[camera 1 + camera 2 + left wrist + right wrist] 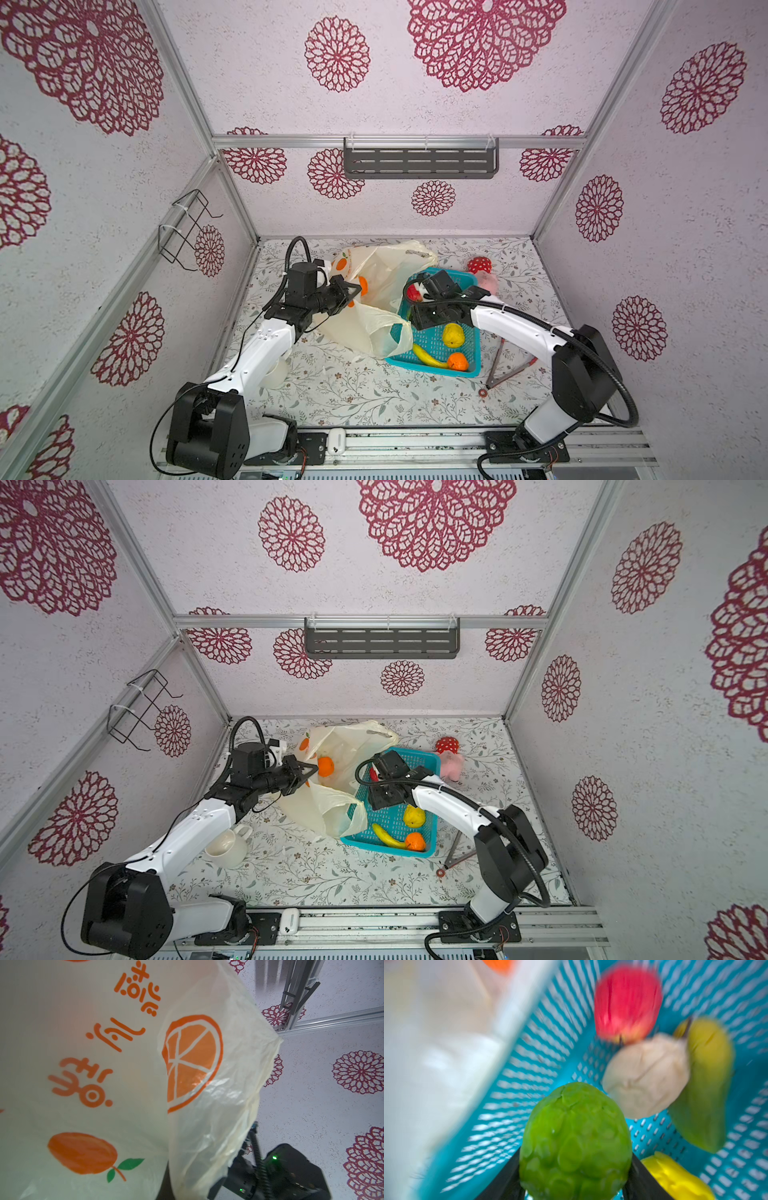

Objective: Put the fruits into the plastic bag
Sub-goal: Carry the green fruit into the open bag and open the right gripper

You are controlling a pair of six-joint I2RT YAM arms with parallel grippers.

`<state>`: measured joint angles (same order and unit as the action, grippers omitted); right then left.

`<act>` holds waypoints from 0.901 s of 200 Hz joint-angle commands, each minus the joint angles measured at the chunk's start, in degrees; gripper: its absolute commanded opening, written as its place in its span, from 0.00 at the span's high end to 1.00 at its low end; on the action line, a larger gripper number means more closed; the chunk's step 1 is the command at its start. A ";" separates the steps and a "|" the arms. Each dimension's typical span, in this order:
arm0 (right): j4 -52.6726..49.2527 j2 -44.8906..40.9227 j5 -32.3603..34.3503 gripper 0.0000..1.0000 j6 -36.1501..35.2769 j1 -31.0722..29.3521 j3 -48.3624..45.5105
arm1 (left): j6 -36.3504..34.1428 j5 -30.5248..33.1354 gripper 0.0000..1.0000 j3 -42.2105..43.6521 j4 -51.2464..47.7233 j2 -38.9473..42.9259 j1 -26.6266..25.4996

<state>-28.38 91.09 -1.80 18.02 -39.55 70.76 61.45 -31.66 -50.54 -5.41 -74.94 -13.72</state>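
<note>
Right wrist view, green ball [575, 1138] clamped in right hand [574, 1180]

Bag [128, 1068]: cream, translucent, fills most of view; printed orange slice [193, 1061], leafed orange [83, 1153], characters. Behind: flower-patterned wall [318, 1109], black housing [295, 1176], green light [274, 1157].

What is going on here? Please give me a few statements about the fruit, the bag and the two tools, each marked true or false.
1. The banana lies in the teal basket. True.
2. The right tool grips the red apple. False: it is closed on the green bumpy fruit.
3. The left tool holds the plastic bag. True.
4. The white mug stands in the basket. False: it stands on the table, under the left arm.
</note>
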 commanded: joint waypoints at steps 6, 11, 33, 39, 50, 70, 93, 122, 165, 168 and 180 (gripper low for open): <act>2.31 -4.16 -3.28 0.51 -1.50 -0.26 5.00 | -0.66 -0.24 1.00 -0.31 0.05 -0.21 0.05; 3.26 -4.09 -4.44 0.51 -1.54 -0.31 5.37 | -0.66 -0.26 1.00 -0.33 0.05 -0.21 0.10; 6.74 -1.25 -9.29 0.51 -1.43 -0.48 7.83 | -0.67 -0.39 1.00 -0.43 0.05 -0.21 0.02; 7.21 0.25 -10.39 0.51 -1.43 -0.63 9.03 | -0.58 -0.33 1.00 -0.43 0.05 -0.21 0.00; 7.48 3.54 -11.70 0.51 -1.39 -1.08 11.63 | -0.58 -0.38 1.00 -0.42 0.05 -0.20 -0.01; 7.42 10.06 -13.53 0.51 -1.31 -2.24 17.50 | -0.45 -0.33 1.00 -0.45 0.04 -0.28 0.01; 6.03 17.27 -15.55 0.50 -1.08 -3.81 24.24 | -0.45 -0.43 1.00 -0.69 -0.06 -0.39 0.01; 4.69 23.65 -17.24 0.49 0.20 -4.99 27.87 | -0.54 -0.33 1.00 -0.70 -0.13 -0.47 -0.07; 3.26 25.91 -17.41 0.27 0.49 -5.19 27.28 | -0.68 -0.25 1.00 -0.10 -0.04 -0.39 -0.15; 3.20 25.82 -17.13 0.26 0.44 -5.19 27.12 | -0.68 -0.28 1.00 -0.08 0.00 -0.39 -0.09; 3.16 25.34 -16.35 0.21 0.27 -5.19 26.57 | -0.69 -0.33 1.00 0.14 -0.01 -0.30 -0.17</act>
<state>-23.20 117.93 -18.85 18.11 -44.99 96.79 61.12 -31.90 -50.52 -5.43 -75.02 -13.74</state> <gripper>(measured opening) 0.748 0.042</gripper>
